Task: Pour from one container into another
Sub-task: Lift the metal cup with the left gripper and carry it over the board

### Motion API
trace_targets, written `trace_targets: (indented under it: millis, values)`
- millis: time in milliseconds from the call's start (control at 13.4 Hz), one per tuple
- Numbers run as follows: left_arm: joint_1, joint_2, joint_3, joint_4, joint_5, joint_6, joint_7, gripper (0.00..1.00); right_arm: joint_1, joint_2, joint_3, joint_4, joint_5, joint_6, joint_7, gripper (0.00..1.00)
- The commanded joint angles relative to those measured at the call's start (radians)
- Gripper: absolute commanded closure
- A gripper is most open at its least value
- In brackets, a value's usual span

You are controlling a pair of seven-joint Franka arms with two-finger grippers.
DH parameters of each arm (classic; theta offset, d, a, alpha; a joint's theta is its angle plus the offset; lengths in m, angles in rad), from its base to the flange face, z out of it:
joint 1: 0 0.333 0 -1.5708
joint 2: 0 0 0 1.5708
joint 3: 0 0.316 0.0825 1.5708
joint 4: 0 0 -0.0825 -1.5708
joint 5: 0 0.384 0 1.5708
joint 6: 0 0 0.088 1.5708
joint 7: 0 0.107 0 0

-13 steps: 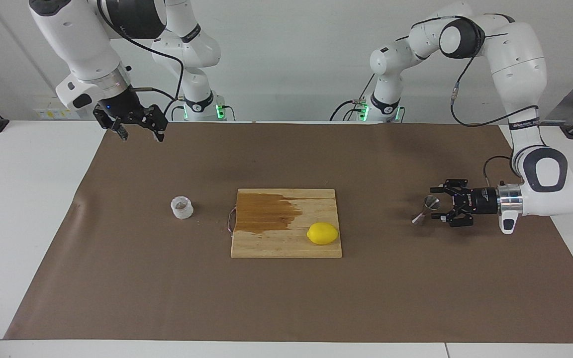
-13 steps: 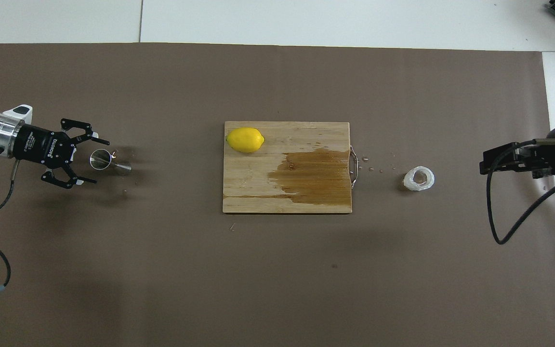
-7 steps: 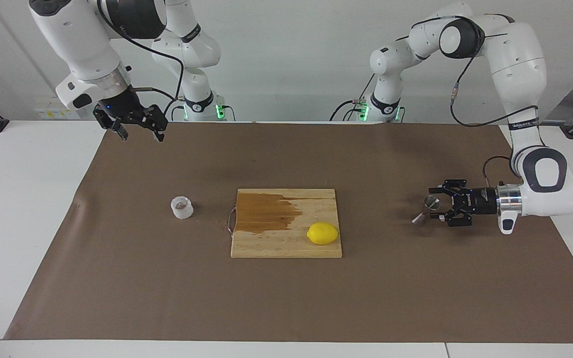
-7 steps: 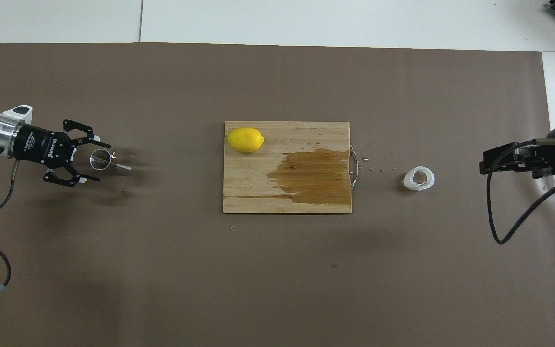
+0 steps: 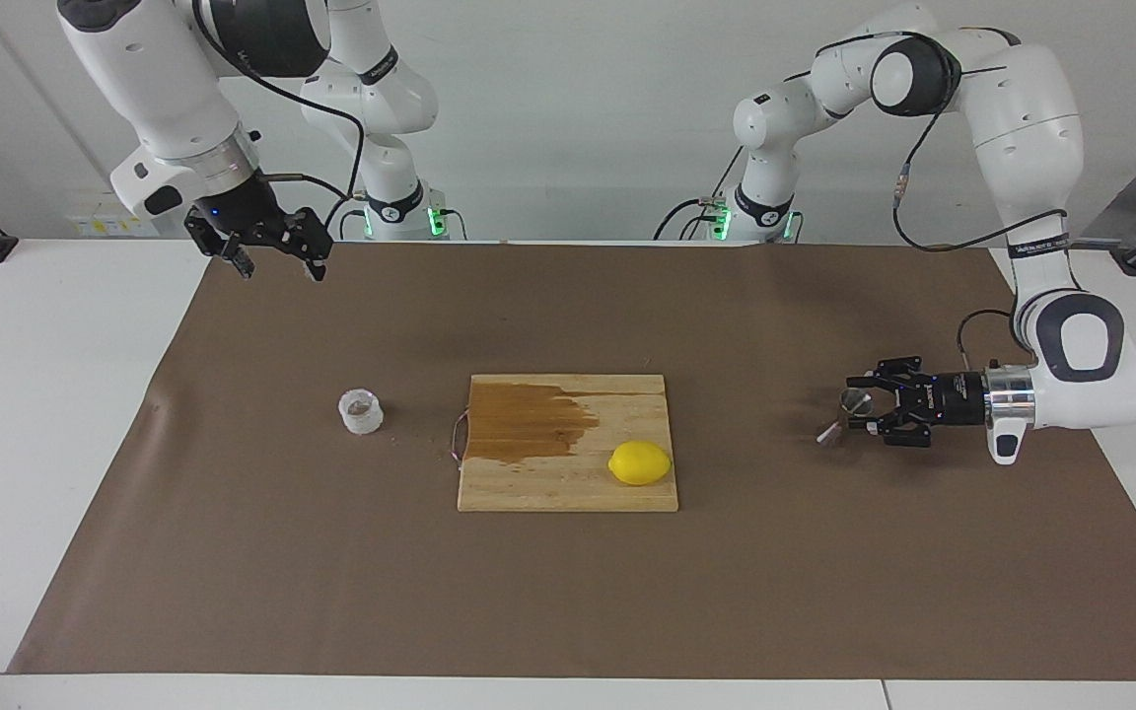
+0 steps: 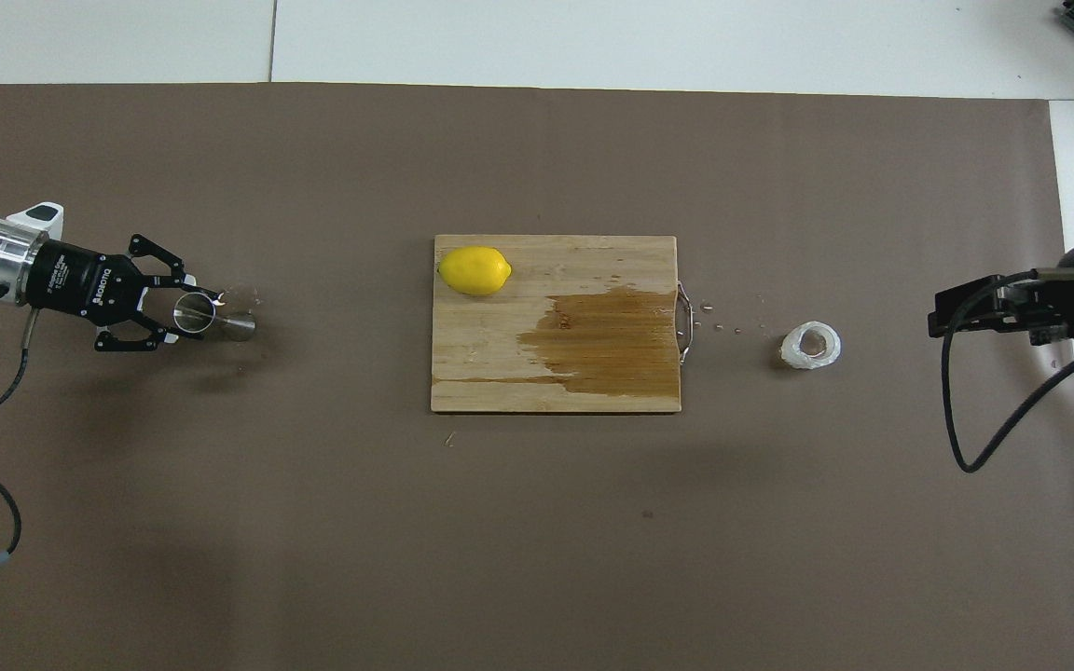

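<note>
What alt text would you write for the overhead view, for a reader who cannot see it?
The left gripper lies low over the brown mat, shut on the upper cone of a small steel jigger. A wooden board at the middle bears a lemon and a wet stain, and a small plastic cup stands near the waiting right gripper, which is open.

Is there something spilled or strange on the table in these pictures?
Yes. A dark wet stain covers the part of the wooden cutting board toward the right arm's end, and small droplets lie on the brown mat between the board and the translucent whitish plastic cup.
</note>
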Motion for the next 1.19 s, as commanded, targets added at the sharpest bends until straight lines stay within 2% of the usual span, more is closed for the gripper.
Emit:
trace_targets:
  millis: [0,74,223,670,968,1117]
  values:
    - [0.014,0.015,-0.016,0.015,-0.012,-0.008,-0.007,0.78,-0.019,-0.021,0.011,-0.027,0.025,0.023,-0.02,0.0]
    - [0.012,0.015,-0.016,0.016,-0.014,-0.008,-0.01,0.8,-0.019,-0.021,0.011,-0.027,0.025,0.022,-0.02,0.0]
    - [0.011,0.013,-0.029,0.019,-0.018,-0.022,-0.011,1.0,-0.019,-0.021,0.011,-0.029,0.025,0.022,-0.02,0.0]
    - [-0.009,-0.022,-0.123,0.016,-0.049,-0.053,-0.063,1.0,-0.019,-0.021,0.011,-0.029,0.025,0.022,-0.02,0.0]
    - [-0.131,-0.091,-0.132,-0.003,-0.118,-0.021,-0.194,1.0,-0.019,-0.021,0.011,-0.029,0.025,0.023,-0.02,0.0]
    - [-0.205,-0.114,-0.131,-0.028,-0.174,0.066,-0.256,1.0,-0.019,-0.021,0.011,-0.029,0.025,0.022,-0.02,0.0]
